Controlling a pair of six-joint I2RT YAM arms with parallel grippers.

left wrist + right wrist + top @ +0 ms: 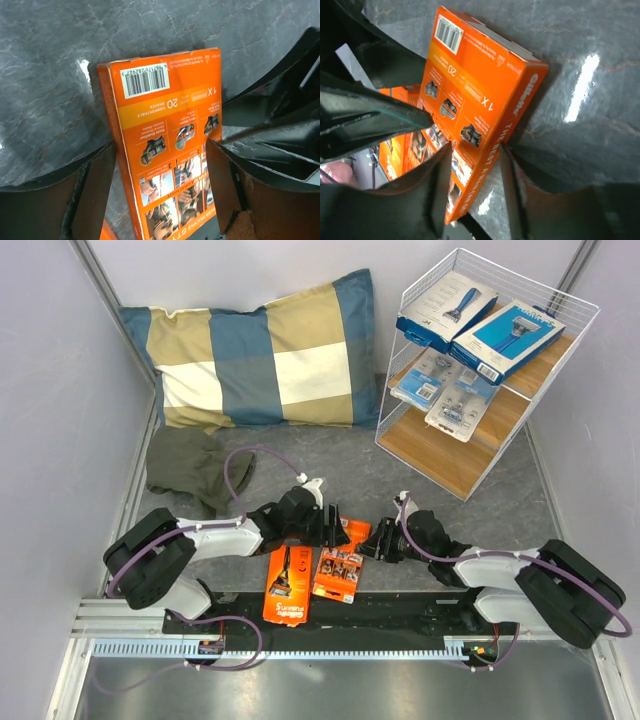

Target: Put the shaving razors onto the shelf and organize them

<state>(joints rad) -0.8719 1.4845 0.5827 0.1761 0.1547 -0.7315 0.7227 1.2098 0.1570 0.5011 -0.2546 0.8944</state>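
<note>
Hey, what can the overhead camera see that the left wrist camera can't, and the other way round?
Only overhead: the wire shelf holding two blue razor boxes and two blister packs, the checked pillow, a dark cloth, and a second orange razor pack. Only left wrist: the barcode and small print on the other orange razor pack. Both: that pack, flanked by the left hand, and the grey tabletop.
</note>
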